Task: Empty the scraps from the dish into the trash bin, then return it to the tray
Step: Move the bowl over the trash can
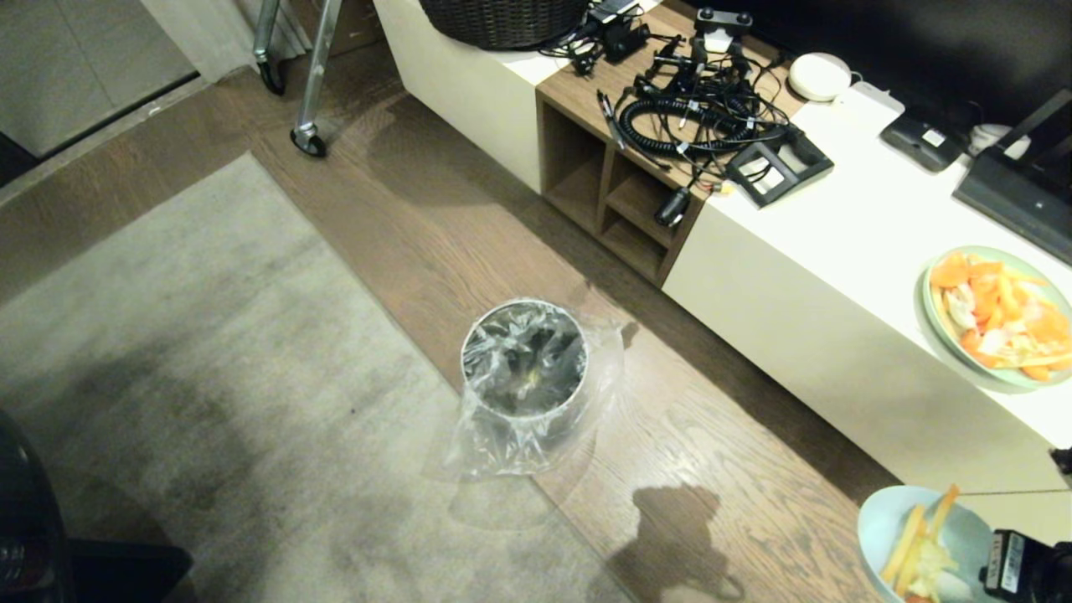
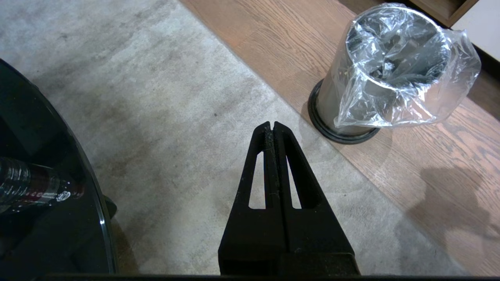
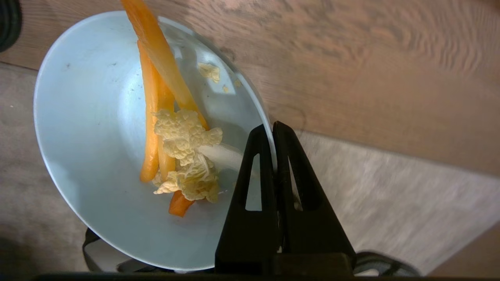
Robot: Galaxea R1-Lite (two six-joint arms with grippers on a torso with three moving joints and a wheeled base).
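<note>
My right gripper (image 3: 272,127) is clenched on the rim of the small round pale blue dish (image 3: 97,156), at four o'clock in my head view, with thin orange sticks and pale cabbage scraps (image 3: 183,164) inside. The brushed-steel trash bin (image 1: 523,373) with its clear liner stands on the wood floor near centre. My left gripper (image 2: 272,127), jaws pressed together and empty, hangs over the grey rug.

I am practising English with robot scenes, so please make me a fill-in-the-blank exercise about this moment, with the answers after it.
1. The right gripper is shut on the rim of the ____, which holds the scraps.
2. The trash bin stands on the wooden ____.
3. The bin is lined with a clear ____ bag.
4. The left gripper is shut and holds ____.

Missing words: dish; floor; plastic; nothing
</note>
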